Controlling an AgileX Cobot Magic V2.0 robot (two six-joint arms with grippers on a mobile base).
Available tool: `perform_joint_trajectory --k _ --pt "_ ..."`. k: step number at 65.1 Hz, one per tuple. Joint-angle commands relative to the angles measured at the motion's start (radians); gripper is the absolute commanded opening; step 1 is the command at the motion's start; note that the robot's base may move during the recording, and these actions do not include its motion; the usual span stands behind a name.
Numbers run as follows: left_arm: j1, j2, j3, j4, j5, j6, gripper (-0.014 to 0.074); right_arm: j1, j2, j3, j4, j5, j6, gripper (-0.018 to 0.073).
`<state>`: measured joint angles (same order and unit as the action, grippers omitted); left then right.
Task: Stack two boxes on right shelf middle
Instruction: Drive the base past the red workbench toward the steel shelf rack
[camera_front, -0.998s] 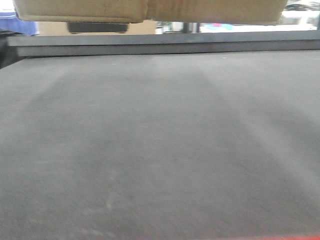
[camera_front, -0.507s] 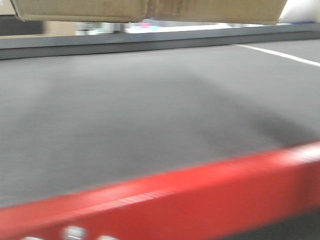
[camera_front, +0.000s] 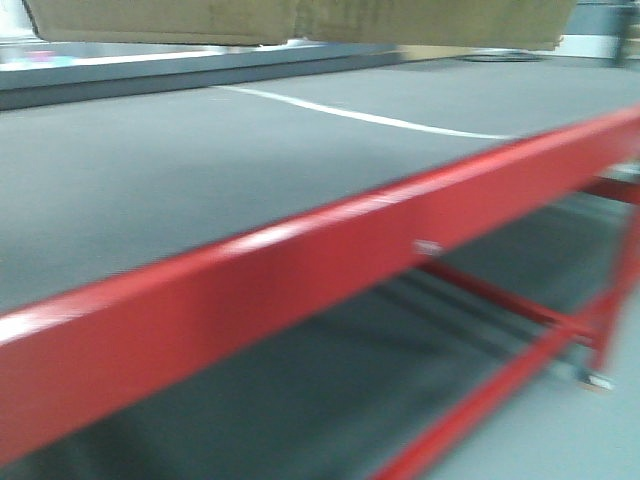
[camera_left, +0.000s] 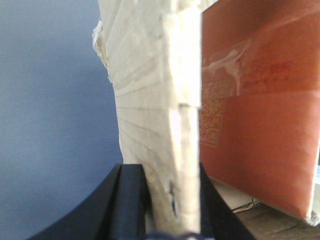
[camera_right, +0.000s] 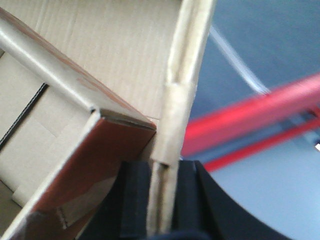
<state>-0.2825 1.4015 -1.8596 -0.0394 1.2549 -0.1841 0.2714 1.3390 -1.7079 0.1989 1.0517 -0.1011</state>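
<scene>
my left gripper pinches a cardboard wall that rises straight up from between my pads | my right gripper is clamped on a cardboard edge likewise, box interior beside it | boxes side by side, up above the red-framed table, apart from it | front view blurred

a red-framed table slants across the front view, blurred. its dark grey matte top carries one thin white line running slantwise near the far side. under the front rail, red braces run between the legs, above a grey floor.
</scene>
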Motion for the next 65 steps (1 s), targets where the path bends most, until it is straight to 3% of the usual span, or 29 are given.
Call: perform_joint_trajectory --k 1,65 --pt "0.005 -0.017 -0.015 0.002 -0.034 -0.003 -0.0111 -0.007 -0.011 -0.013 -0.039 -0.042 -0.020 -0.0153" --pt "0.005 -0.017 -0.015 0.002 -0.034 -0.003 -0.0111 -0.007 -0.011 -0.013 -0.039 -0.042 -0.020 -0.0153"
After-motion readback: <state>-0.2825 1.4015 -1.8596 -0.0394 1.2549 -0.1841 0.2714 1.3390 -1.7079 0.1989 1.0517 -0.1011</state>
